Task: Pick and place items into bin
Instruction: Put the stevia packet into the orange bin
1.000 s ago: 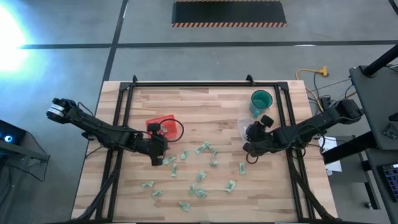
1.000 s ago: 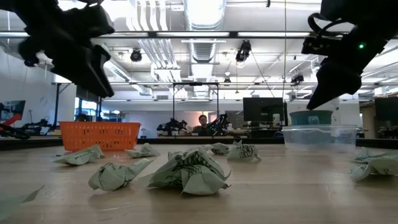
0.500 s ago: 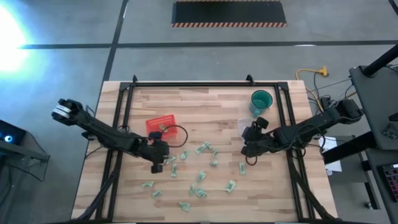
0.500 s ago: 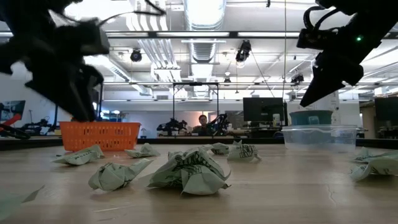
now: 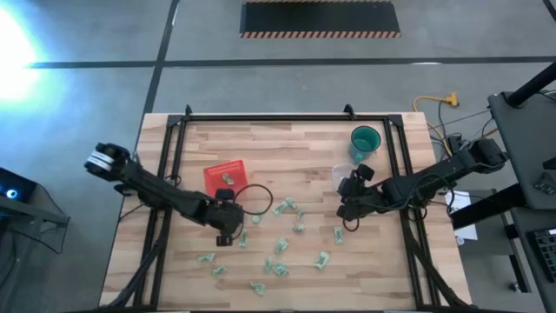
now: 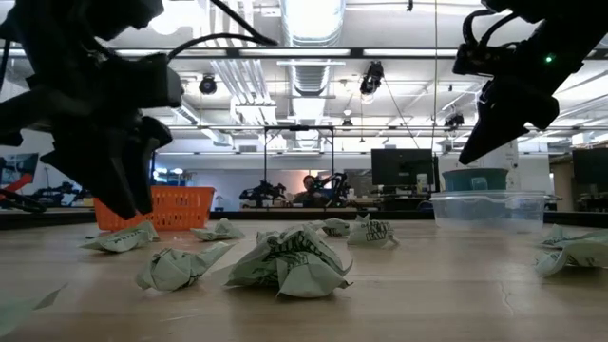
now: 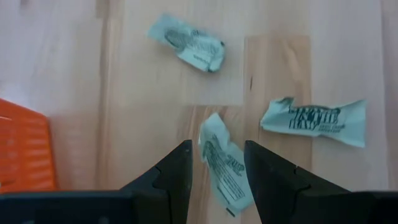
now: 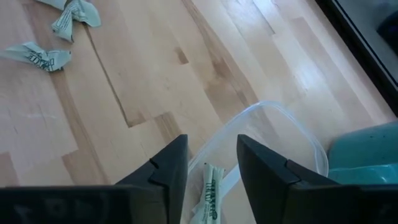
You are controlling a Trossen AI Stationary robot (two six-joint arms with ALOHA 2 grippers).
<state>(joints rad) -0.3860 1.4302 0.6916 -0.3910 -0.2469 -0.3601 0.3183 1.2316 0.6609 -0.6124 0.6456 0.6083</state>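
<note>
- Wrappers (image 5: 280,246): scattered over the wooden table (image 5: 287,143); one lies in the red tray (image 5: 225,175).
- Left gripper (image 7: 215,163): fingers released, straddling one wrapper (image 7: 224,165) beside the tray.
- Right gripper (image 8: 211,163): fingers parted above a clear container (image 8: 273,134) holding a wrapper (image 8: 210,188).

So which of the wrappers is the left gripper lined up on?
The one lying between the left gripper's open fingers: a crumpled wrapper running lengthwise down the gap. The two other wrappers in the left wrist view lie off to the side and farther ahead.
</note>
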